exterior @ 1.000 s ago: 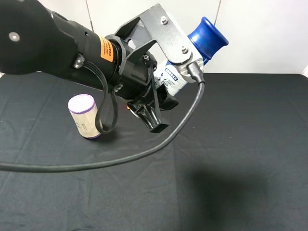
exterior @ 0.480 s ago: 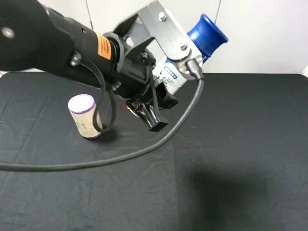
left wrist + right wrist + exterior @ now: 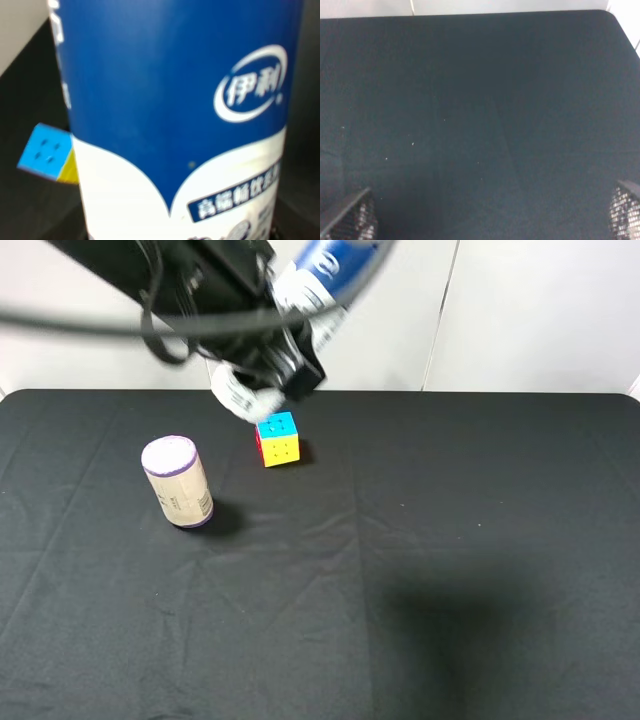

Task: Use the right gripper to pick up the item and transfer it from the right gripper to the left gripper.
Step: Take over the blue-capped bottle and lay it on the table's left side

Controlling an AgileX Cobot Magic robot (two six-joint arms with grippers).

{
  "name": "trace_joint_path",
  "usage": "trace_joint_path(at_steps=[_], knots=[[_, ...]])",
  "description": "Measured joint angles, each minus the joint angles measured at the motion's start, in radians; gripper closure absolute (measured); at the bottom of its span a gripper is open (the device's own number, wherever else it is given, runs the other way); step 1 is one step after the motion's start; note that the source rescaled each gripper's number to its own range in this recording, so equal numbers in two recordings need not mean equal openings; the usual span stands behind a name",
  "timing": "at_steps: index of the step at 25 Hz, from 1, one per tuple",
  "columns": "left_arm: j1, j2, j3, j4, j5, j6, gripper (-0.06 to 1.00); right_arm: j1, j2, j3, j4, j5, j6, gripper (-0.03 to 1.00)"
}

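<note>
The left end effector [image 3: 285,355] is gripping the item [image 3: 170,110] and carrying it in the air above the desk's [image 3: 480,540] far edge, left of the middle. Motion blur is hiding its fingers, so I am judging the hold from the bottle hanging there with nothing else supporting it. The right end effector [image 3: 485,215] is hanging empty with its mesh-textured fingertips [image 3: 347,220] spread wide over bare cloth.

To my eye the left arm is carrying the bottle up and away. What remains is for the left arm to go on squeezing firmly and steady itself while the right stays clear.

The item is a smooth, glossy cylinder, a deep blue band curving into white with printed lettering, and it is looking slippery. The desk is wearing matte black cloth with faint creases. A small puzzle cube [image 3: 278,439] is sitting near the far edge, and a beige canister [image 3: 177,483] with a purple top is standing toward the left edge.
</note>
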Motion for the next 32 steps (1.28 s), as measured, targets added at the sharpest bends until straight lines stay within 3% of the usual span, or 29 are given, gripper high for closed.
trace_joint_path(at_steps=[7,12,24,28,32], knots=[[0.094,0.000,-0.086,0.070,0.168,-0.142,0.88,0.000,0.000,0.000,0.000,0.000,0.000,-0.03],[0.188,0.000,-0.127,0.079,0.267,-0.167,0.88,0.000,0.000,0.000,0.000,0.000,0.000,-0.03],[0.472,-0.001,-0.130,0.079,0.314,-0.170,0.88,0.000,0.000,0.000,0.000,0.000,0.000,-0.03],[0.585,-0.001,-0.130,0.044,0.315,-0.142,0.88,0.000,0.000,0.000,0.000,0.000,0.000,-0.03],[0.702,0.002,-0.116,-0.055,0.316,-0.059,0.88,0.000,0.000,0.000,0.000,0.000,0.000,-0.03]])
